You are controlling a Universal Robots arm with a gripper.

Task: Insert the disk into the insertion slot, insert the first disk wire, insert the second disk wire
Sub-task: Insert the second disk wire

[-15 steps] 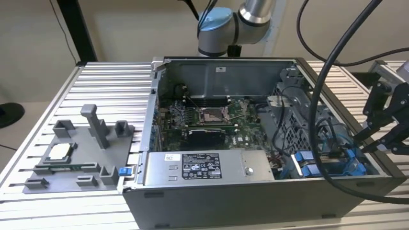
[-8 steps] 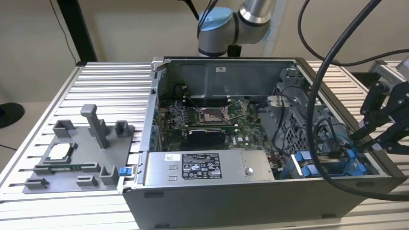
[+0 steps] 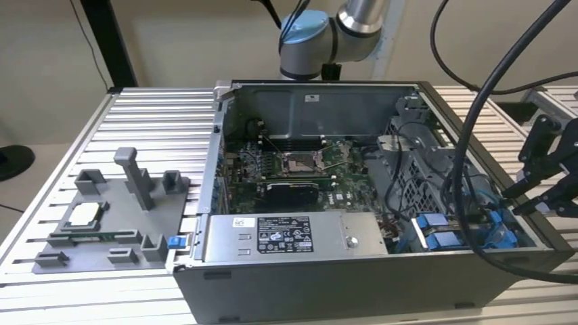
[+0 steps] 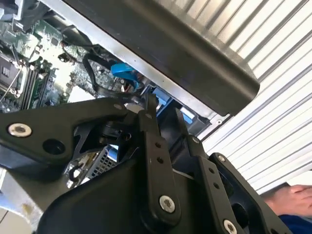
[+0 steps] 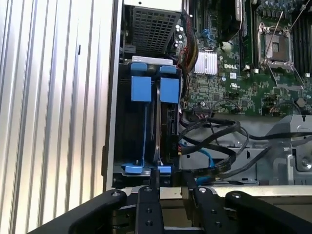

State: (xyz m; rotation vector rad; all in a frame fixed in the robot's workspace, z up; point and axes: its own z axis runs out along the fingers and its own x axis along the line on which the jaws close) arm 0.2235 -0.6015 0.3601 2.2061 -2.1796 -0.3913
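- The hand [image 5: 171, 178] hovers at the mouth of the insertion slot [image 5: 129, 126], in the near corner of the case [image 3: 343, 288] on the exterior view's right. Its fingers [image 5: 155, 190] stand slightly apart, with nothing between them.
- The disk [image 5: 158, 131] stands on edge inside that slot, beside the blue tabs [image 5: 141, 88].
- We judge seating to be the step in hand, so we press straight along the slot and keep the disk square.
- Black cables [image 5: 214, 139] loop just beside the slot, and we keep the fingers off them.
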